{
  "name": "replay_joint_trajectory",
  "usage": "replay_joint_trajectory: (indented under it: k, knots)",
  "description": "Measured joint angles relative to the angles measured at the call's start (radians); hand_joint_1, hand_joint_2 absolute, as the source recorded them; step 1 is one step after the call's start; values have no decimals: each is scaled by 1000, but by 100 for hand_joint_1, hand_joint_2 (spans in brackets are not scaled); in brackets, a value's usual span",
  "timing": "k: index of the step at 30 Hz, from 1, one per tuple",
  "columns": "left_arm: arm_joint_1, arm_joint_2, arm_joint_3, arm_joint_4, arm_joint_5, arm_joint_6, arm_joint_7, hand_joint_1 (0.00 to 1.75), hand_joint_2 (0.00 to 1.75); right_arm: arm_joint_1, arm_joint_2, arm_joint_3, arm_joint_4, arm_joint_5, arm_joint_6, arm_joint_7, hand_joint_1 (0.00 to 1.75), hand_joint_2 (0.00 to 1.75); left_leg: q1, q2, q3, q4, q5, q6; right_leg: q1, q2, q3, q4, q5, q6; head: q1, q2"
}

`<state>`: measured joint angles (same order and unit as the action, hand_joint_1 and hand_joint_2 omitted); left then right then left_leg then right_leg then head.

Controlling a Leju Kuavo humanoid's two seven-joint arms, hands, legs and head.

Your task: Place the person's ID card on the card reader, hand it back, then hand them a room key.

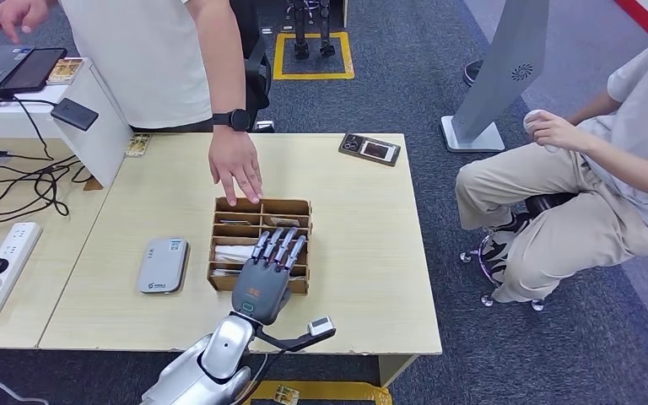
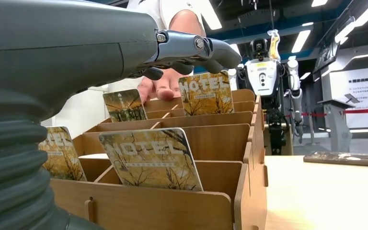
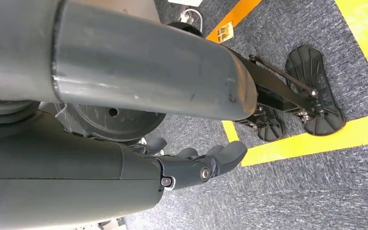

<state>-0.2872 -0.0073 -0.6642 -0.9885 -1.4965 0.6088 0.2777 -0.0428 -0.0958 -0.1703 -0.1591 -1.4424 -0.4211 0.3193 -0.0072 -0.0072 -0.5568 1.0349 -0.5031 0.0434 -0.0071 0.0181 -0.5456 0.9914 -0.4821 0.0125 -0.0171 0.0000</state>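
A wooden divider box [image 1: 301,207] stands mid-table with room key cards upright in its compartments. My left hand [image 1: 268,270] hovers over the box's near half, fingers [image 2: 191,50] stretched out flat above the cards and holding nothing. The closest key card [image 2: 151,160], printed "HOTEL", leans in the front compartment, and another key card [image 2: 206,93] stands further back. A person's hand [image 1: 236,169] rests its fingertips on the box's far rim. The grey card reader [image 1: 162,264] lies left of the box. My right hand [image 3: 201,165] hangs over the carpet, fingers loosely apart and empty.
A dark phone [image 1: 369,148] lies at the table's far right. A small printed card [image 1: 137,145] lies at the far left edge beside a white stand. A power strip [image 1: 0,270] and cables sit on the left. A seated person [image 1: 591,194] is to the right of the table.
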Motion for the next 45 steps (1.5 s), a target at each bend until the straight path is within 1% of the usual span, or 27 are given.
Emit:
replay_joint_trajectory:
  k: [6, 7, 8, 10, 11, 12, 18, 27, 34, 45]
  knots:
    - [-1, -6, 8, 9, 0, 0, 0, 0, 175, -3, 0, 2, 0, 0, 0, 0, 0, 0, 0, 0, 0, 0, 0, 0, 0, 0, 0, 0, 0, 0, 0, 0]
    - [-2, -6, 8, 10, 0, 0, 0, 4, 175, -3, 0, 2, 0, 0, 0, 0, 0, 0, 0, 0, 0, 0, 0, 0, 0, 0, 0, 0, 0, 0, 0, 0]
    - [-2, -6, 8, 11, 0, 0, 0, 23, 175, -3, 0, 2, 0, 0, 0, 0, 0, 0, 0, 0, 0, 0, 0, 0, 0, 0, 0, 0, 0, 0, 0, 0]
    - [-2, -6, 8, 12, 0, 1, -3, 110, 175, -3, 0, 2, 0, 0, 0, 0, 0, 0, 0, 0, 0, 0, 0, 0, 0, 0, 0, 0, 0, 0, 0, 0]
    - [-2, -6, 9, 14, 0, 4, -7, 150, 175, -3, 0, 2, 0, 0, 1, 0, 0, 0, 0, 0, 0, 0, 0, 0, 0, 0, 0, 0, 0, 0, 0, 0]
    - [-2, -7, 11, 17, 0, 7, -14, 175, 175, -3, 0, 3, 0, 0, 2, 0, 0, 0, 0, 0, 0, 0, 0, 0, 0, 0, 0, 0, 0, 0, 0, 0]
    - [2, -15, 35, 36, 0, 41, -79, 175, 175, -3, 0, 10, 0, 0, 5, -4, 0, 0, 0, 0, 0, 0, 0, 0, 0, 0, 0, 0, 0, 0, 0, 0]
    - [6, -23, 65, 45, 1, 74, -110, 175, 175, -4, 0, 20, 0, 0, 5, -4, 0, 0, 0, 0, 0, 0, 0, 0, 0, 0, 0, 0, 0, 0, 0, 0]
    - [7, -28, 84, 47, 1, 80, -140, 175, 175, -5, 0, 21, 0, 0, 4, -4, 0, 0, 0, 0, 0, 0, 0, 0, 0, 0, 0, 0, 0, 0, 0, 0]
    - [11, -32, 94, 43, 3, 80, -157, 175, 175, -8, 0, 21, 0, 0, 3, -10, 0, 0, 0, 0, 0, 0, 0, 0, 0, 0, 0, 0, 0, 0, 0, 0]
